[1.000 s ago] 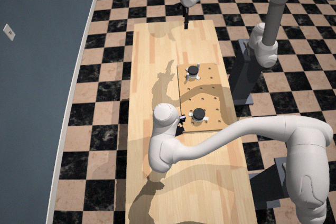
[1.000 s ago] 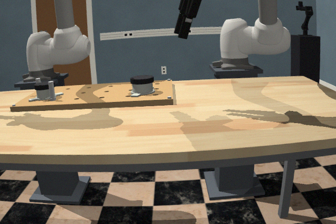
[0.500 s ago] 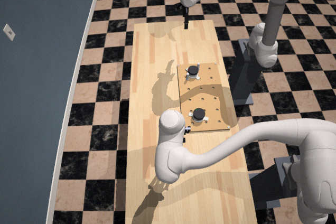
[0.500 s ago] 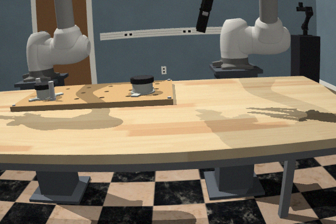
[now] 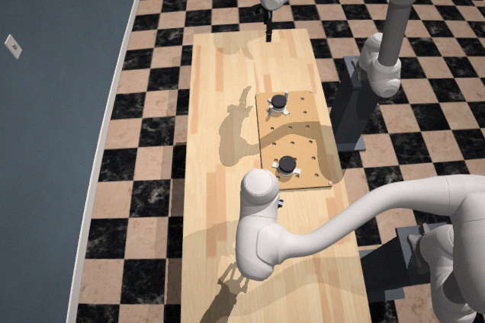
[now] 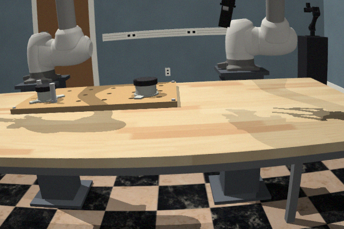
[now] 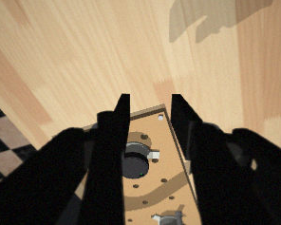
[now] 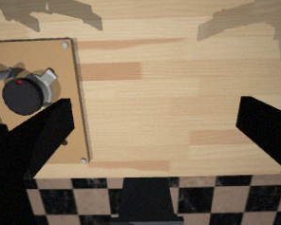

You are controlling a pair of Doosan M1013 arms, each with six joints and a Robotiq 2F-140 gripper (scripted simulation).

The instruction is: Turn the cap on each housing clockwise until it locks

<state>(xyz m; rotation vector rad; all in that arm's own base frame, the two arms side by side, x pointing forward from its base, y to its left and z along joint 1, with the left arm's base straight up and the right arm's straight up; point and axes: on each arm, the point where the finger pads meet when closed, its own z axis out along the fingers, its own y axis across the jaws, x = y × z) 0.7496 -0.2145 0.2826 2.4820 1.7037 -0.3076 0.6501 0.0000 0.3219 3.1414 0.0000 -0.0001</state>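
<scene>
Jaws: narrow and empty on the left gripper (image 5: 280,203) (image 6: 224,23) (image 7: 151,96), wide on the right gripper (image 5: 268,39) (image 8: 155,110); the board's (image 5: 292,135) (image 6: 94,107) (image 7: 152,191) (image 8: 47,52) pegs (image 5: 270,110) (image 6: 52,93) (image 7: 179,217) (image 8: 1,75) probably brace one housing (image 5: 279,110) (image 6: 43,96) (image 7: 167,220) (image 8: 46,89).

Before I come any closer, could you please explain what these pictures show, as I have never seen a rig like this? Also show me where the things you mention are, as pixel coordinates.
You are looking at two robot arms beside a wooden table (image 5: 223,72) (image 6: 222,142) (image 7: 62,56) (image 8: 147,141). The top view looks down, the exterior view looks across the table, and the two wrist views look out between each arm's own fingers.

On the table lies a board with holes (image 5: 284,135) (image 6: 94,107) (image 7: 173,146) (image 8: 52,58). Two pale housings stand upright on it, each wearing a black cap: one cap has a green mark (image 5: 287,164) (image 6: 145,81) (image 7: 135,167), the other a red mark (image 5: 278,102) (image 6: 42,88) (image 8: 23,96). The job is to turn both caps clockwise until they stop.

Neither gripper holds anything: the left gripper (image 5: 281,203) (image 6: 224,25) (image 7: 150,107) is partly open, the right gripper (image 5: 268,39) (image 8: 155,112) wide open.
</scene>
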